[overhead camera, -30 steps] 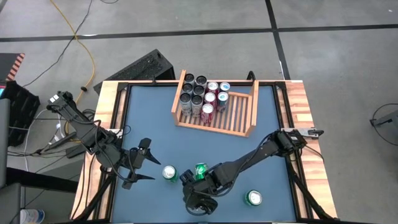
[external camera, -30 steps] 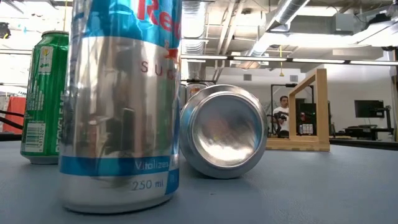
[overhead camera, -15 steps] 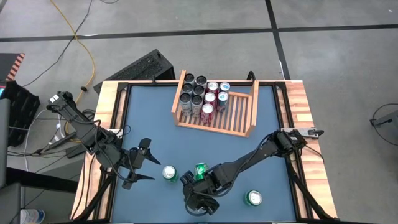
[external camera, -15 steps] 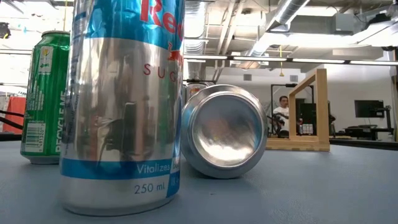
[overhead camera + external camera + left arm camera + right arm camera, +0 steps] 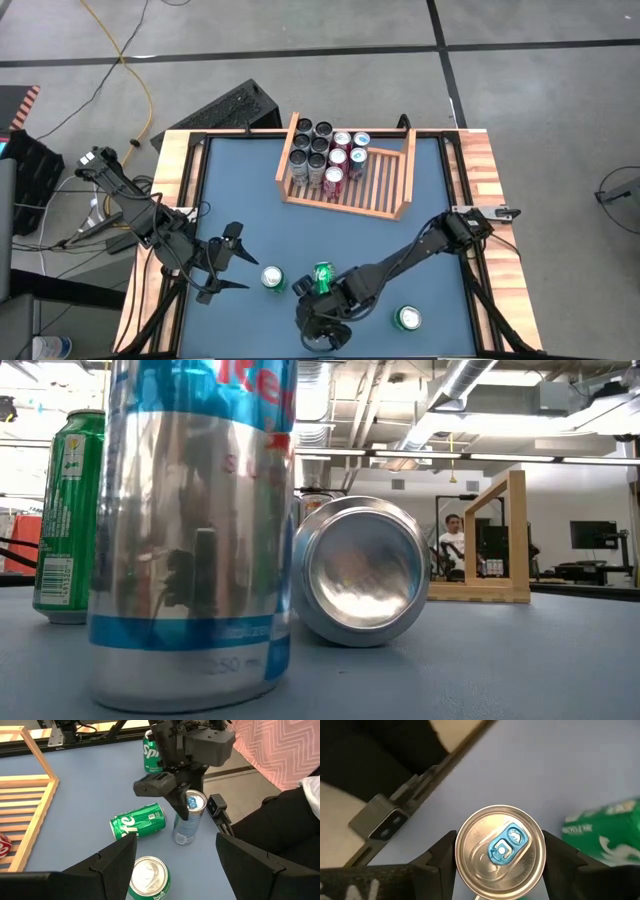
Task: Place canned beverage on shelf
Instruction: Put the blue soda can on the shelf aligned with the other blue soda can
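The left gripper (image 5: 232, 262) hangs spread and empty near the table's front-left, waiting beside an upright green can (image 5: 273, 279). Next along lies a tipped green can (image 5: 138, 821) — and right beside it the right gripper (image 5: 499, 851) straddles the slim silver-blue can (image 5: 499, 851) from above, fingers (image 5: 443, 854) flanking its top, seemingly pinching in for the lift. Its destination, the shelf (image 5: 392, 196), sits well apart toward the back — half filled with cans (image 5: 322, 153), its right side bare
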{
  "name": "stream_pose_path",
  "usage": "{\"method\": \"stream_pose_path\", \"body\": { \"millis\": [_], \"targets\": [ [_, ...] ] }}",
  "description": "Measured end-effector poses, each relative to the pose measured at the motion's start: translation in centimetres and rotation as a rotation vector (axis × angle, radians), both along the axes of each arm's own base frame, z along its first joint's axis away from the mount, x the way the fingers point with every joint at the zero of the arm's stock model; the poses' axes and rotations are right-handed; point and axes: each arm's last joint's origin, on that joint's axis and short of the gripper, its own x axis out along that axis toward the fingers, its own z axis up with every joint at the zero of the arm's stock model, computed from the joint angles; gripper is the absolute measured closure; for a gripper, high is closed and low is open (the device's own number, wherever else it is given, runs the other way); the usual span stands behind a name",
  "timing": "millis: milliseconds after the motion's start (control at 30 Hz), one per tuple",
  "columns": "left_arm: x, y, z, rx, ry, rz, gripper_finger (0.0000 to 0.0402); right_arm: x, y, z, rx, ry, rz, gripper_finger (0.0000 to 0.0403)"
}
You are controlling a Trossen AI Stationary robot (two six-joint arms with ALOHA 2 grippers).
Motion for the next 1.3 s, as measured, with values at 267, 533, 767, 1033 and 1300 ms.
{"method": "stream_pose_path", "body": {
  "millis": [267,533,767,1033,1300],
  "targets": [
    [0.0,0.0,0.0,0.003,-0.003,0.009,0.014,0.2,-0.5,0.0,0.011,-0.007,-0.198,0.0186],
    [0.0,0.1,-0.1,0.014,0.008,0.013,0.014,-0.8,-2.9,3.8,0.087,-0.011,-0.309,0.0185],
    [0.0,0.2,-0.2,0.025,0.008,0.041,0.014,-3.0,-6.7,8.3,0.058,-0.023,-0.434,0.0185],
    [0.0,0.2,-0.2,0.027,0.005,0.052,0.014,-7.3,-12.6,13.6,-0.004,-0.025,-0.67,0.0185],
    [0.0,0.3,-0.2,0.038,-0.002,0.064,0.014,-9.7,-17.8,14.3,-0.093,0.026,-0.869,0.0184]
  ]
}}
